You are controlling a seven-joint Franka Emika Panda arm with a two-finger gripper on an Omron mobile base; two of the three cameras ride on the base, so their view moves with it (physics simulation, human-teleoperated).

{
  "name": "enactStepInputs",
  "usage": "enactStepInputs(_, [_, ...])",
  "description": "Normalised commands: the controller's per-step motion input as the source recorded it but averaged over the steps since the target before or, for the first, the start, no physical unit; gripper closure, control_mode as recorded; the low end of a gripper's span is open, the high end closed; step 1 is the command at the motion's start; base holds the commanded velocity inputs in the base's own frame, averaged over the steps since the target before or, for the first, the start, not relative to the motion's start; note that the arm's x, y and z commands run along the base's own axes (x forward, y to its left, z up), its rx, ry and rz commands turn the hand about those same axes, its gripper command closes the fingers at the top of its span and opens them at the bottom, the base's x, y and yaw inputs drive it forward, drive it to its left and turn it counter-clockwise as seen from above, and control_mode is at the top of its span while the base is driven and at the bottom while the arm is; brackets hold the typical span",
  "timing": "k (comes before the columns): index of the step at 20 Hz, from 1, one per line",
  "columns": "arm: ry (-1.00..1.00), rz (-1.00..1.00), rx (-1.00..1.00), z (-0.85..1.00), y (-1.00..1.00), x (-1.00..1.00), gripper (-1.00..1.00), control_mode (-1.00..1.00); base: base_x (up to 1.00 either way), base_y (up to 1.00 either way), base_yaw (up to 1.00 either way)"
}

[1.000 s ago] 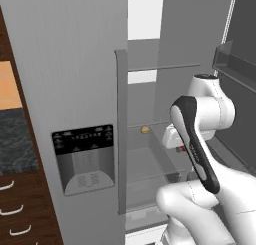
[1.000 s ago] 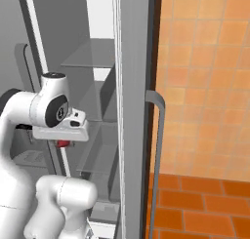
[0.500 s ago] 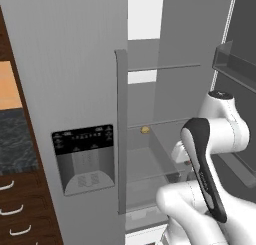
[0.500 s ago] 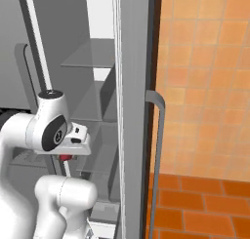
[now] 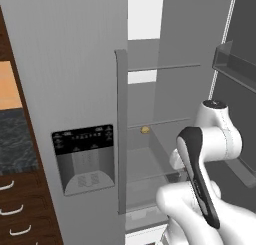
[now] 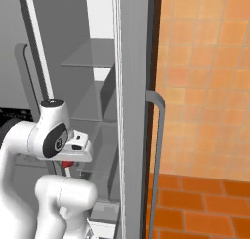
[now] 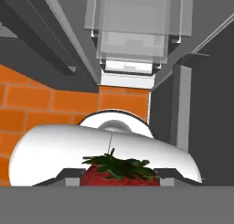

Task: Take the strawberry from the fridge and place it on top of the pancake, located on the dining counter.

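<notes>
A: How far along is the job?

B: The first part looks done. The hand [image 6: 68, 161] is gripping the strawberry [image 7: 119, 173]; in the hand view the red fruit with its green leaves is sitting right between the finger tips, and in the right base view a bit of red is peeking out under the wrist.

A: So the fruit is out of the fridge [image 5: 75, 79]?

B: It is off the shelf, I judge. The arm is hanging low in front of the open compartment, beside the door with the black dispenser panel [image 5: 84, 139]. A small yellowish lump [image 5: 145, 130] is sitting back on the middle shelf, well apart from the hand.

A: What is left?

B: Nearly all the carrying. The base has to get to the dining counter, and the strawberry has to go on the pancake. I am not seeing either from here.

A: Anything different from a second ago?

B: Yes. The arm is folding down and back toward the base: the wrist was up at the middle shelf then and is now well below it, with the elbow dropping too. The grip is staying the same, and the fridge is not shifting in the views, so the base is not driving.
</notes>
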Motion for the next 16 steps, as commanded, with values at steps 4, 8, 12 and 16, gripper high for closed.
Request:
enactStepInputs(4, [0.0,-0.24,0.0,-0.04,0.0,0.0,1.0,-1.0,0.0,0.0,0.0])
enactStepInputs(8, [0.0,-0.26,0.02,-0.05,0.0,0.0,1.0,-1.0,0.0,0.0,0.0])
enactStepInputs(12, [0.0,-0.02,0.0,0.0,0.0,0.0,1.0,-1.0,0.0,0.0,0.0])
enactStepInputs(16, [0.0,0.0,0.0,0.0,0.0,0.0,1.0,-1.0,0.0,0.0,0.0])
